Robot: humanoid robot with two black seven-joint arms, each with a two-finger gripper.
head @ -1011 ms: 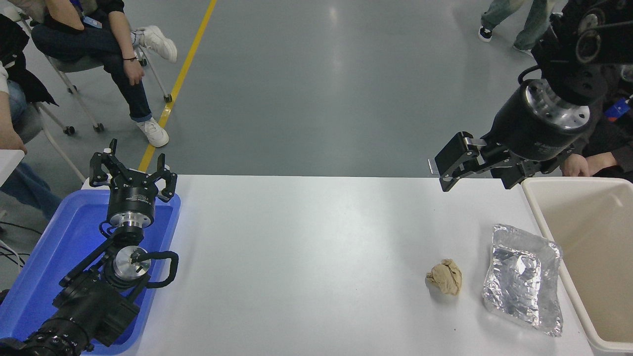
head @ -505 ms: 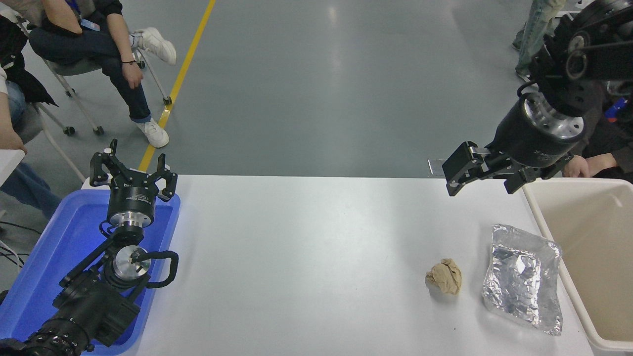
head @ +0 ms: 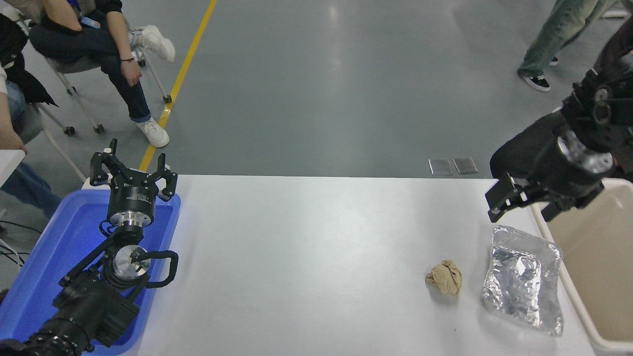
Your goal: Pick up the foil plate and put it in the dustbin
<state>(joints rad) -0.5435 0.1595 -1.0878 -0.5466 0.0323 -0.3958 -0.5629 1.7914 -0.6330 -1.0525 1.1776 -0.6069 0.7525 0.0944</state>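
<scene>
Crinkled silver foil plate [head: 523, 280] lies flat on the white table [head: 306, 257], near the right end, untouched. Its right rim sits just beside the dustbin [head: 568, 287], the big cream tub at the table's right edge; I can't tell if they touch. A tan crumpled paper ball [head: 444, 278] lies just left of the plate, apart from it.

My right gripper [head: 524, 207] hangs above the table just beyond the plate's far edge, clear of it, jaws spread wide and holding nothing. My left gripper [head: 133, 174] is parked at the lower left over the blue tray [head: 44, 257], jaws open too, empty.

Step in hand, as I judge it: the approach, grasp not yet made. Next move calls for coming down and toward me to the flat plate, then closing gently. Thin foil will probably crumple or slip under a hard pinch. After that it's only a short lift and carry right over the bin rim, then release. Keep clear of the paper ball.

People sit and stand on the grey floor past the table.
</scene>
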